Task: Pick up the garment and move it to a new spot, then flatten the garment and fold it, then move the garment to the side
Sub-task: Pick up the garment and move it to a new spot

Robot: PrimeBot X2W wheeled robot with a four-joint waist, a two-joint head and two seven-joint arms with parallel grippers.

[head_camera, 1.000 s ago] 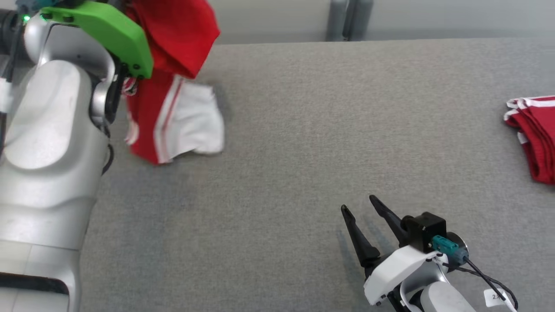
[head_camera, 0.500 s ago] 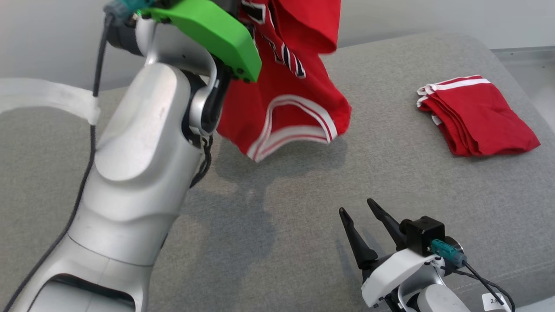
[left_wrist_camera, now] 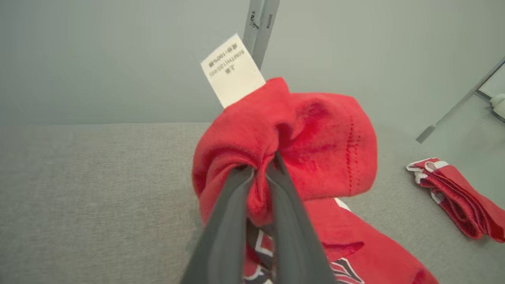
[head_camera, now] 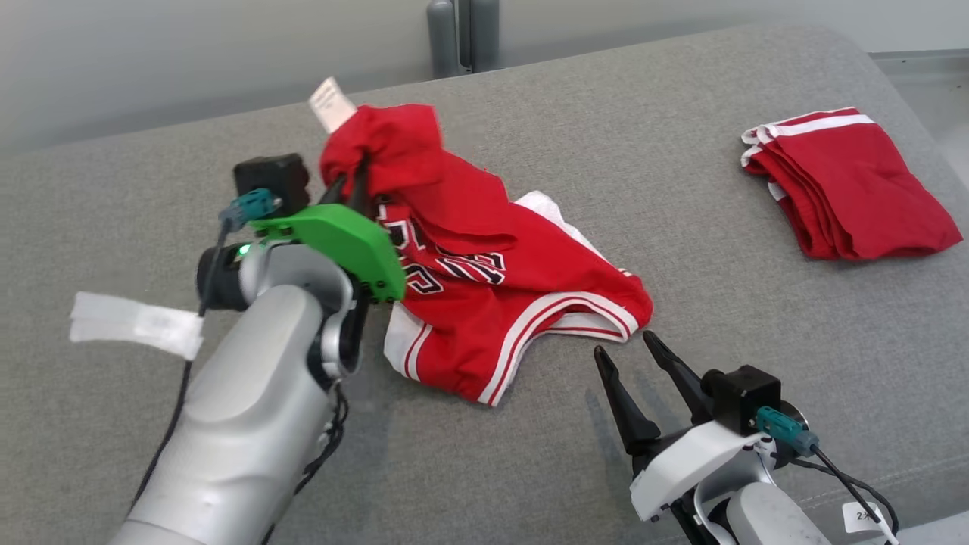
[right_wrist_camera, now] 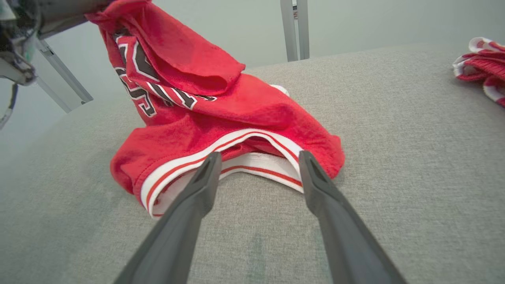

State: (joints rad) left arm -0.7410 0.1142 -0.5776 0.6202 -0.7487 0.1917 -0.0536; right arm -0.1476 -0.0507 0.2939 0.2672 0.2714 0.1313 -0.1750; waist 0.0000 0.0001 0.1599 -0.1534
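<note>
The garment (head_camera: 484,280) is a red jersey with white-and-red trim and black lettering, its lower part resting on the grey table (head_camera: 681,318) and its upper end lifted. My left gripper (head_camera: 350,184) is shut on that upper end, where red cloth (left_wrist_camera: 284,150) bunches over the fingertips and a white label (left_wrist_camera: 232,71) sticks up. My right gripper (head_camera: 624,344) stands open just in front of the trimmed armhole (right_wrist_camera: 236,157), fingertips close to the hem and nothing between them.
A second red garment (head_camera: 848,182) lies folded at the far right of the table, also seen at the right edge as folded red cloth (right_wrist_camera: 483,63). A grey post (head_camera: 458,34) stands behind the table's far edge. White tape (head_camera: 136,324) wraps my left arm's cable.
The head camera has swung, shifting the whole picture. My left gripper has come down with the garment, which hung in the air before and now rests partly on the table. The right gripper stays open.
</note>
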